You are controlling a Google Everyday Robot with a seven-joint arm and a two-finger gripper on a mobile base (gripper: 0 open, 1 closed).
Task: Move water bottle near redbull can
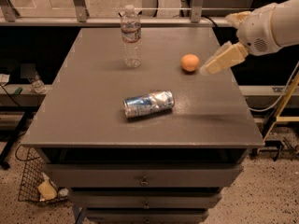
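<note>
The water bottle (131,37) stands upright near the back edge of the grey table, clear with a white cap and a red-and-white label band. The redbull can (148,103) lies on its side near the table's middle, blue and silver. My gripper (219,61) hangs above the right side of the table, just right of the orange fruit, far from both the bottle and the can. It holds nothing that I can see.
A round orange fruit (189,62) sits on the grey table (84,115) at the right rear. A rail runs behind the table. Drawers are below its front edge. A wire basket (35,185) stands on the floor at the lower left.
</note>
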